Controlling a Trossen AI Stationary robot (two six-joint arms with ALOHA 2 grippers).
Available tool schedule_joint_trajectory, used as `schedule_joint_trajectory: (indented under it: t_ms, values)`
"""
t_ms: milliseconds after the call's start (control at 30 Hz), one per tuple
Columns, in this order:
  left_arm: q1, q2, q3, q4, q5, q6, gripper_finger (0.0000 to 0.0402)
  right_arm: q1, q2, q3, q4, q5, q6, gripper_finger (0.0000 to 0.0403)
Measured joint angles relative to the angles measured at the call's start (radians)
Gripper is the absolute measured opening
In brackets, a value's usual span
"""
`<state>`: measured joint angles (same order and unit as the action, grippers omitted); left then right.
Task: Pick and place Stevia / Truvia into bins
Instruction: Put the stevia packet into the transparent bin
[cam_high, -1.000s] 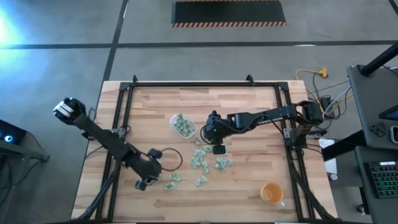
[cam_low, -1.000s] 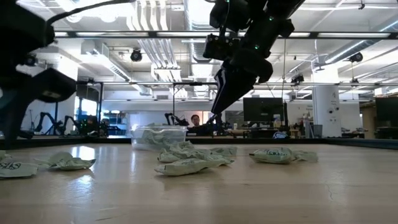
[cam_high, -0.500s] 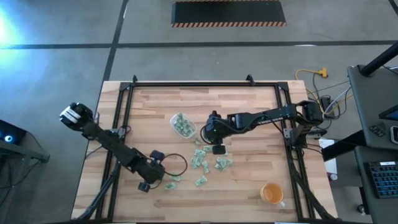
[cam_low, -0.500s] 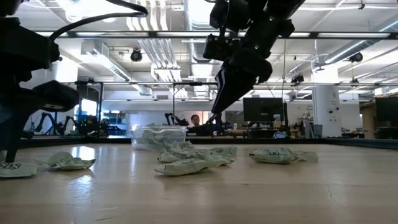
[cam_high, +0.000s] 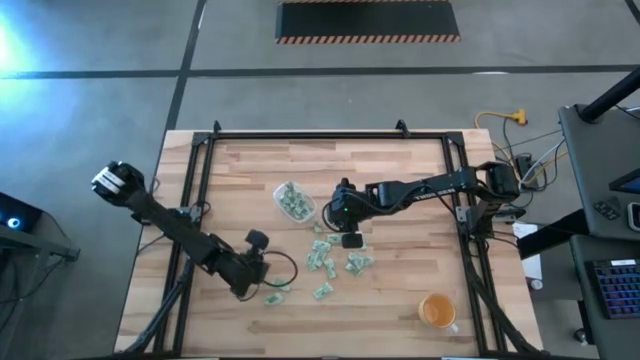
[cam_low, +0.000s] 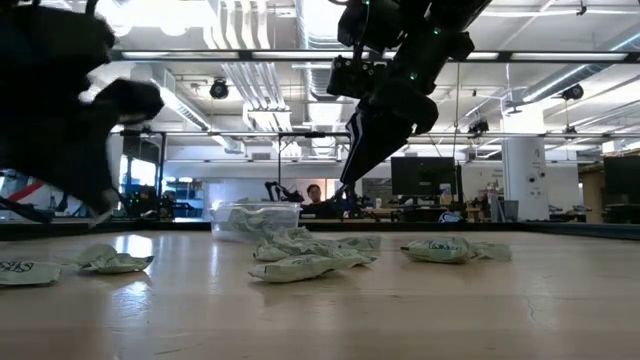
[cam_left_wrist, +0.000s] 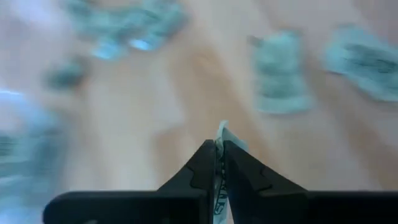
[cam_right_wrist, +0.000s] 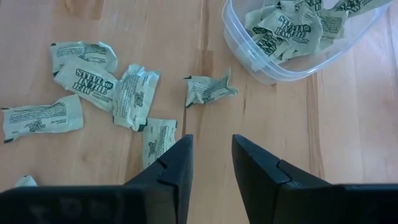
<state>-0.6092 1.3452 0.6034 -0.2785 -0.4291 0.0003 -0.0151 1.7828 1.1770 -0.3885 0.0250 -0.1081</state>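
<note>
**Left gripper pinched a packet while the right waited over the pile**

The left gripper was closed on a single Stevia packet, its pale edge poking out between the two dark fingers. In the high view this gripper sat a little in front of the table's middle, left of the scattered packets, with one loose packet just beside it.

The right gripper hung above the wooden table with its fingers parted and nothing between them. Below it lay several crumpled green-and-white packets, well spread, and one twisted packet lay just outside the clear tub. The tub stood left of the right gripper, toward the far side, already holding a heap of packets.

An orange cup stood at the near right corner.
</note>
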Motion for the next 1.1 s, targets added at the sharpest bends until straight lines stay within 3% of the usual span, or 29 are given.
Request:
schedule_joint_trajectory:
  t_ms: [200, 367, 500, 700, 867, 1100]
  values:
    - [0.066, -0.09, 0.0, 0.005, -0.307, 0.174, 0.001, 0.0, 0.0, 0.0, 0.003, 0.0, -0.004, 0.0094]
    - [0.188, -0.178, -0.001, 0.037, -0.346, 0.281, 0.001, 0.0, 0.0, 0.0, 0.003, 0.001, -0.008, 0.0091]
    - [0.303, -0.233, -0.005, 0.122, -0.325, 0.4, 0.001, 0.0, 0.0, -0.001, 0.008, 0.001, -0.008, 0.0093]
    - [0.477, -0.268, -0.006, 0.267, -0.188, 0.552, 0.001, 0.0, 0.0, -0.003, 0.01, 0.001, -0.012, 0.0087]
    - [0.606, -0.252, -0.01, 0.342, -0.045, 0.583, 0.001, 0.0, 0.0, -0.004, 0.014, 0.002, -0.026, 0.008]
    - [0.73, -0.149, -0.026, 0.425, 0.052, 0.583, 0.001, 0.0, 0.0, -0.009, 0.04, 0.002, -0.034, 0.0077]
